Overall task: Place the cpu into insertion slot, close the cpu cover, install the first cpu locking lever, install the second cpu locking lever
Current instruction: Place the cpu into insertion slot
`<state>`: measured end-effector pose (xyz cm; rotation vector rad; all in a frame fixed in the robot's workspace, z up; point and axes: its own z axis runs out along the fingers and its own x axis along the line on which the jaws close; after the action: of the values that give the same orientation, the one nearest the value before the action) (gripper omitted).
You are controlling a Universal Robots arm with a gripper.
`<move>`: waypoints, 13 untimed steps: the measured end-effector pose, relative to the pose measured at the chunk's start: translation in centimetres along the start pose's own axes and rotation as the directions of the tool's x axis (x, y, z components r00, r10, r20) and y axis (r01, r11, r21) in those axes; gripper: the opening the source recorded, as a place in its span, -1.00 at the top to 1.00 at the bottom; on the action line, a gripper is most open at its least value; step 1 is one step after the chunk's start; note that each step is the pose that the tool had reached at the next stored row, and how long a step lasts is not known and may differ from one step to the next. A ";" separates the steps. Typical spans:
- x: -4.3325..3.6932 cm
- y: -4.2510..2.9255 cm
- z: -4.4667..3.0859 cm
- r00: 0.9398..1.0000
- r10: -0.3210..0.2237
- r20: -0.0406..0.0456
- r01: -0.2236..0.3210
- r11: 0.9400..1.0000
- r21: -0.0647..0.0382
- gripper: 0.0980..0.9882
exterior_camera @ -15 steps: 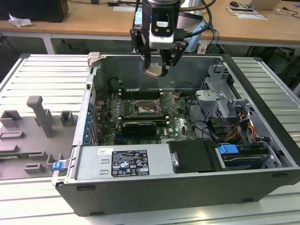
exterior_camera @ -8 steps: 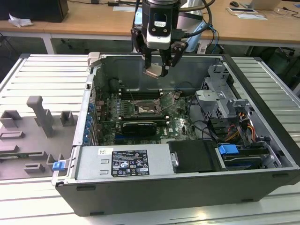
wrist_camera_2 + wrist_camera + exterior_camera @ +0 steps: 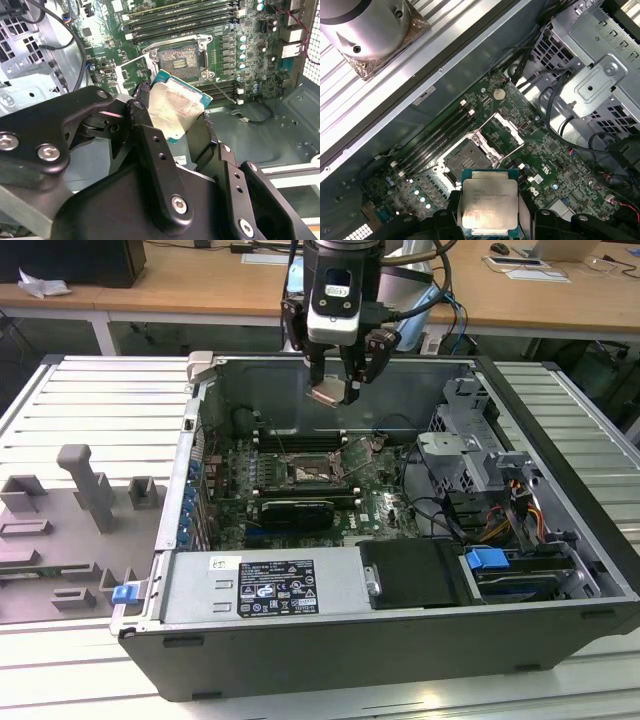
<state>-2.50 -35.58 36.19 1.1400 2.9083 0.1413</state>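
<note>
Upper centre of the exterior view, the gripper point(image 3: 335, 390) clamps the cpu point(image 3: 327, 396) by its edges above the open case point(image 3: 400, 665); slot point(image 3: 305, 472) bare, cover point(image 3: 502, 131) raised.

A work table point(image 3: 90, 390) of pale ribbed metal slats carries everything. An open computer case point(image 3: 330, 660) lies on its side across the middle. On the exterior view's left, just beside the case, rests a flat grey plate point(image 3: 40, 570) with upright blocks. A small blue clip point(image 3: 124, 592) sits between them, possibly fixed to the case.
</note>
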 end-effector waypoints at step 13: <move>0.00 0.00 0.06 0.991 0.137 0.012 -0.137 0.991 -0.003 0.01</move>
<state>-2.50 -35.58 36.14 1.3347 2.8175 0.1387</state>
